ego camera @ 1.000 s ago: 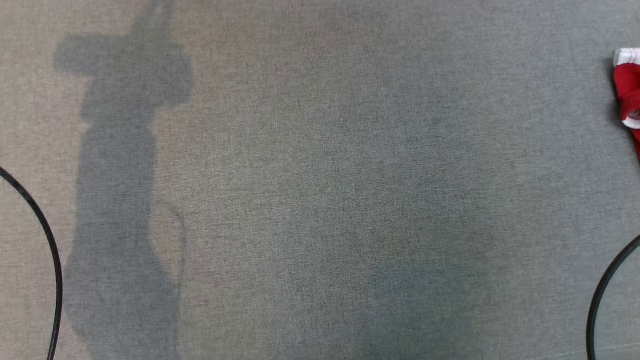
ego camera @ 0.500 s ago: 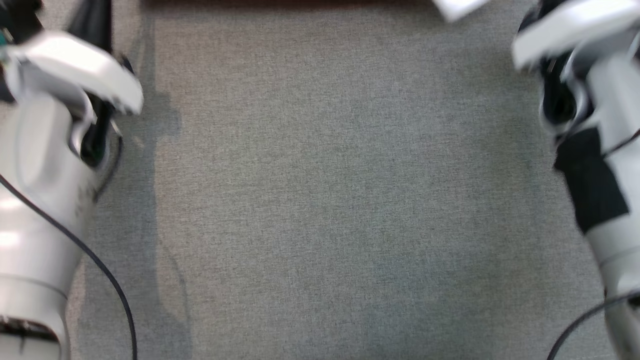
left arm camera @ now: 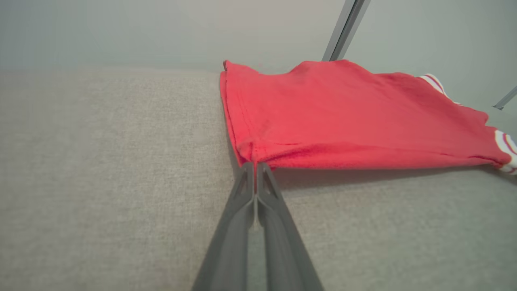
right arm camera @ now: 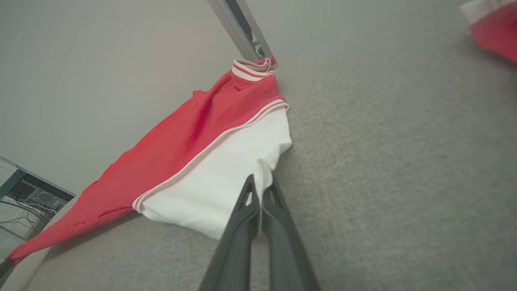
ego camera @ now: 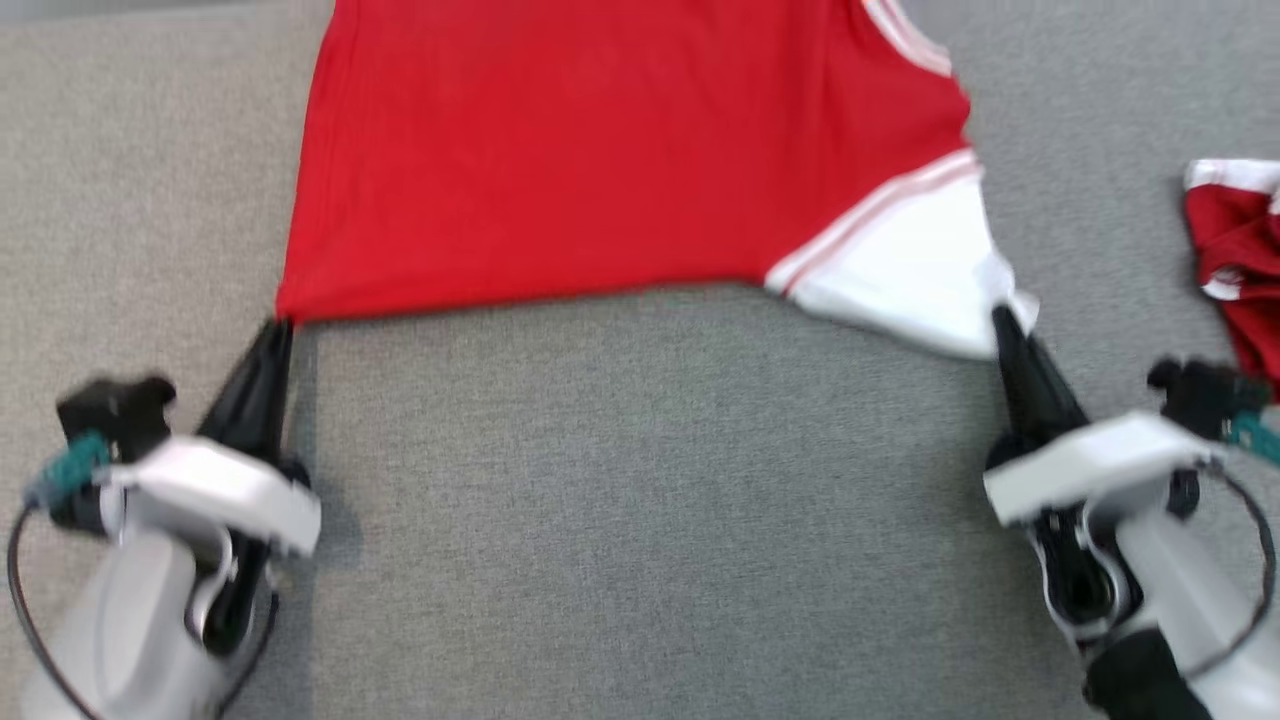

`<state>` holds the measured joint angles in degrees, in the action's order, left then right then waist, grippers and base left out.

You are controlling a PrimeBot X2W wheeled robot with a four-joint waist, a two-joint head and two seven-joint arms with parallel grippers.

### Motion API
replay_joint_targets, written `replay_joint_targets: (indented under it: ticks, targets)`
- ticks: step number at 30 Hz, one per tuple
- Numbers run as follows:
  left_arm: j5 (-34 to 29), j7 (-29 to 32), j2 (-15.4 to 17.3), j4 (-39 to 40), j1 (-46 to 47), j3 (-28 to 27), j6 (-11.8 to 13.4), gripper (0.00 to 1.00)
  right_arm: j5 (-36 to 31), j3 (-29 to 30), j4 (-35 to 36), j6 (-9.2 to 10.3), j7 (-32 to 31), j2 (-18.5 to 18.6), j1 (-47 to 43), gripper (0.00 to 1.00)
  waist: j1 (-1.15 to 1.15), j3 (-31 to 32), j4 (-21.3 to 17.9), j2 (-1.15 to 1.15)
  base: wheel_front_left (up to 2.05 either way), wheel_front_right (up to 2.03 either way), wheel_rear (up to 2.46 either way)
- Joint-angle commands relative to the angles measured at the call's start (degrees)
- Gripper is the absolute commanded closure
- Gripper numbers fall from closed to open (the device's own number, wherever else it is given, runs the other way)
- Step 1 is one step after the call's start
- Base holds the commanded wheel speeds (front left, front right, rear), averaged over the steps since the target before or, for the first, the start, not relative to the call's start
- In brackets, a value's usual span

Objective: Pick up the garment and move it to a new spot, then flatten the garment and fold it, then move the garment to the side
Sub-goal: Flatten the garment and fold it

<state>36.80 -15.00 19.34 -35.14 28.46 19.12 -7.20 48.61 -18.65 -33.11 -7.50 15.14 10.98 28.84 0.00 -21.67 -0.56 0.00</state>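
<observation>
1. Lies stretched over the far middle of the grey tabletop (ego camera: 640, 520): red garment (ego camera: 620, 160) with one white sleeve (ego camera: 900, 270).
2. Pinched tight on its near left corner: left claw (ego camera: 279, 325).
3. Clamped tight on the sleeve's tip: right claw (ego camera: 1002, 318).
4. Sits to the right of the right claw, close by: second red-and-white cloth (ego camera: 1240, 230).
5. Rises behind the garment's far edge: metal post (left arm camera: 345, 28).

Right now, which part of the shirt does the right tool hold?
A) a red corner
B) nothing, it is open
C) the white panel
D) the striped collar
C: the right tool is shut on the edge of the white panel of the shirt; the red corner is in the left tool.
</observation>
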Motion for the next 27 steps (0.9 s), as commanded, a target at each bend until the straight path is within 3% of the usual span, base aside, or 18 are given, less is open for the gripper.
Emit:
replay_joint_targets:
  ticks: [1, 7, 11, 21, 27]
  targets:
    - [-0.3, -0.3, 0.5, 0.6, -1.5, -0.3, 0.3, 1.00, 0.5, 0.1, 0.3, 0.03, -0.1, 0.6, -2.1, 1.00, 0.00, 2.0, -0.9, 0.00, 0.00, 0.00, 0.00]
    - [0.5, 2.3, 3.3, 13.4, -14.0, -1.4, 4.7, 1.00, 0.7, 3.0, 11.8, 0.02, -4.4, 3.5, -14.1, 1.00, 0.00, 6.1, -1.0, 0.00, 0.00, 0.00, 0.00]
    - [1.2, 6.6, 5.7, 26.1, -21.8, -2.7, 9.8, 1.00, -2.3, 8.1, 21.0, 0.02, -8.3, 3.6, -21.7, 1.00, 0.00, 7.9, -0.8, 0.00, 0.00, 0.00, 0.00]
    - [0.1, 19.6, 11.6, 52.9, -38.0, -4.1, 22.5, 1.00, -11.8, 21.0, 44.6, 0.02, -27.9, -3.5, -39.2, 1.00, 0.00, 10.3, -0.2, 0.00, 0.00, 0.00, 0.00]
    - [-0.3, 24.0, 14.3, 59.9, -43.5, -5.3, 26.6, 1.00, -15.4, 27.7, 54.5, 0.02, -39.0, -6.9, -46.0, 1.00, 0.00, 10.7, 0.4, 0.00, 0.00, 0.00, 0.00]
